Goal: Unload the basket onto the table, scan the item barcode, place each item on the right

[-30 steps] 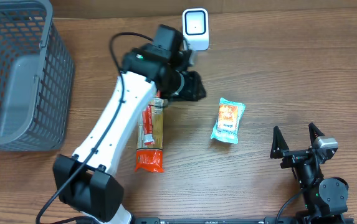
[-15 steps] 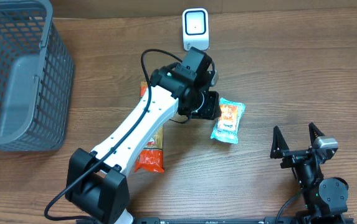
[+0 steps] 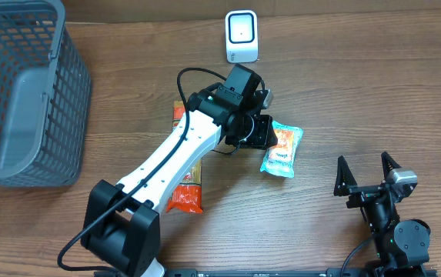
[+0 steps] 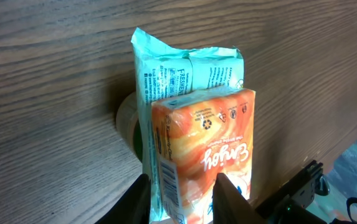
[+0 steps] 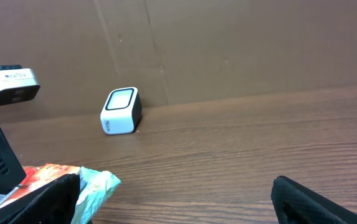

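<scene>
Two arms: the left claw [image 4: 181, 198] is down at the packet [image 3: 283, 152]. The right claw [image 3: 365, 174] waits well apart near the table's [image 3: 374, 92] front right, spread wide and empty.
Item: a small orange packet lies on a teal one mid-table, beside a long red-orange packet [image 3: 184, 196] and well short of the scanner [image 3: 242, 36].
Left claw state: the fingers [image 4: 228, 196] are narrowly parted astride the orange packet's near end, one at each long side. Whether they already pinch it cannot be told.
Step in hand, judged: securing the packet to carry it to the scanner.
Doing it well: close squarely on the two long sides, not on the teal packet beneath. The soft wrap will give, so squeeze only enough to stop it swivelling.
Barcode: fine stripes on the side face, at the wrist view's left, may be it, but they are too small to be sure. Keep the fingers off that face.
Presenting: lift clear, turn the coded face to the scanner's window and hold steady.
Risk: the packet slipping, or a finger covering the code.
</scene>
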Motion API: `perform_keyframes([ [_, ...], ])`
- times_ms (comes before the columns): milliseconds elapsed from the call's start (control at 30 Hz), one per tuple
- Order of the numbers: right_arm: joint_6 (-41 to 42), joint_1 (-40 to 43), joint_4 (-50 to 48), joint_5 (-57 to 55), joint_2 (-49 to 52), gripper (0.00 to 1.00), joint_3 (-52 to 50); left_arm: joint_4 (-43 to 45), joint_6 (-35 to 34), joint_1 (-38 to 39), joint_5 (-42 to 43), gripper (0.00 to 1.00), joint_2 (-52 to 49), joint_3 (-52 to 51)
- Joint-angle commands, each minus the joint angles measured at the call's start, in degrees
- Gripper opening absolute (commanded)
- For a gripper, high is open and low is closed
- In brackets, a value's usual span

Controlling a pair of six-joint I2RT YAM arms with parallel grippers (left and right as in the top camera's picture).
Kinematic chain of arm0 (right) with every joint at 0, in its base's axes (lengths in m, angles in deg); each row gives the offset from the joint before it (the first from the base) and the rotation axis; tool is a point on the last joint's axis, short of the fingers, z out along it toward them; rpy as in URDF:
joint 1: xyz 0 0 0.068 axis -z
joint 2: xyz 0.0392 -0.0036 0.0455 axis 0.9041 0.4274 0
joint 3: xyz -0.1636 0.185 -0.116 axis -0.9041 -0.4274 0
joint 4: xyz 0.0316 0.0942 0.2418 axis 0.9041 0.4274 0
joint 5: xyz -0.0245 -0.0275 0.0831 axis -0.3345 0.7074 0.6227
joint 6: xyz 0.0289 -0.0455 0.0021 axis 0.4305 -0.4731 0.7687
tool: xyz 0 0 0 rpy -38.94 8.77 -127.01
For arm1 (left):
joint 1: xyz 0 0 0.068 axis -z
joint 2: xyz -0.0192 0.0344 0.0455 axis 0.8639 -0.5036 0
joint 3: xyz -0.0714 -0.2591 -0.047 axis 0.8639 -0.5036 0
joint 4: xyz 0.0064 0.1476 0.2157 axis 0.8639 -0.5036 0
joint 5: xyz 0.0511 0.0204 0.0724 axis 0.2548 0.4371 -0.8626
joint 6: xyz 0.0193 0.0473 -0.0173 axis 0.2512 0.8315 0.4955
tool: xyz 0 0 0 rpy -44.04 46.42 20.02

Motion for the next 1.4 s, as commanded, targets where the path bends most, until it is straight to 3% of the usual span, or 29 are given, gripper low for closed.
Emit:
perform_keyframes([
  [0,-0.3,0.2,-0.3,-0.1,-0.5,1.0,-0.6,0.6,0.3,0.4,1.4,0.24,-3.1,-0.5],
  [100,-0.3,0.2,-0.3,-0.1,-0.5,1.0,-0.6,0.9,0.3,0.4,1.8,0.19,-5.0,-0.5],
  [233,-0.3,0.2,-0.3,-0.1,-0.5,1.0,-0.6,1.5,0.2,0.2,3.0,0.04,-5.9,-0.5],
  [1000,-0.3,0.2,-0.3,-0.1,-0.5,1.0,-0.6,0.1,2.0,-4.9,2.0,0.04,5.2,2.0],
  [1367,-0.3,0.2,-0.3,-0.1,-0.5,1.0,-0.6,-7.5,2.1,-5.3,-12.9,0.04,6.9,2.0],
])
